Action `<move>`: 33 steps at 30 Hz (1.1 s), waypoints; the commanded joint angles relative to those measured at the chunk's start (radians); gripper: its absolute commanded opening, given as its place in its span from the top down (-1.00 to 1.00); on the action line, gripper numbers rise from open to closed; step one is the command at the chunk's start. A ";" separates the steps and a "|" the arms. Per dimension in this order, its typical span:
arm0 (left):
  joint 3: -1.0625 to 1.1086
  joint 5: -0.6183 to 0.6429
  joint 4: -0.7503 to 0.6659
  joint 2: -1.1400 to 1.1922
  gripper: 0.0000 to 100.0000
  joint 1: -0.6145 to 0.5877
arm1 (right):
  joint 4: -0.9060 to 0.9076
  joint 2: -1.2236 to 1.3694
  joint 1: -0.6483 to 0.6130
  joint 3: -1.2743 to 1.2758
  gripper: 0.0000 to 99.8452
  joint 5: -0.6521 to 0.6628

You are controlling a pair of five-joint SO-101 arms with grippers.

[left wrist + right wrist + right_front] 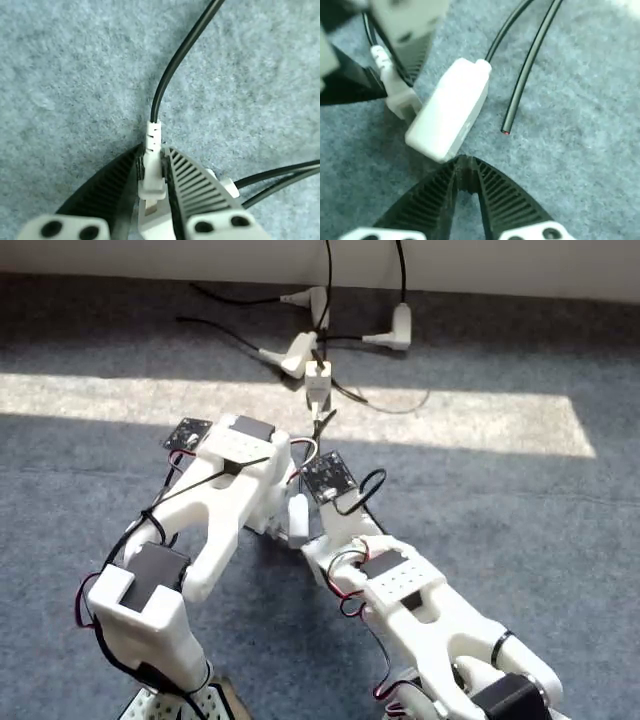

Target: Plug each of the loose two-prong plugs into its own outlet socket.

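My left gripper (153,155) is shut on a white two-prong plug (152,172) with a black cord (167,75). The plug's front meets a white outlet socket (451,107) that lies on the carpet between the two arms (298,518). My right gripper (465,164) is shut, its tips right at the socket's near end; nothing shows between its fingers. In the right wrist view the left arm's fingers (347,82) and the held plug (395,95) are at the socket's side. More white plugs and sockets (318,382) lie with their cords at the far side.
A loose black cable end (506,131) with a red tip lies beside the socket. Other white plugs (400,328) (296,352) (318,302) rest near the back wall. Grey carpet (500,500) stretches to the right, crossed by a sunlit band.
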 commanded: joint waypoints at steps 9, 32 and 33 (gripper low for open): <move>-0.044 0.068 -0.034 -0.051 0.99 0.013 | -0.084 0.007 -0.044 -0.031 0.98 -0.009; -0.044 0.075 -0.037 -0.059 0.99 0.096 | -0.085 0.007 -0.094 -0.030 0.98 0.052; -0.044 0.075 -0.037 -0.058 0.99 0.084 | -0.079 0.007 -0.094 -0.030 0.98 0.052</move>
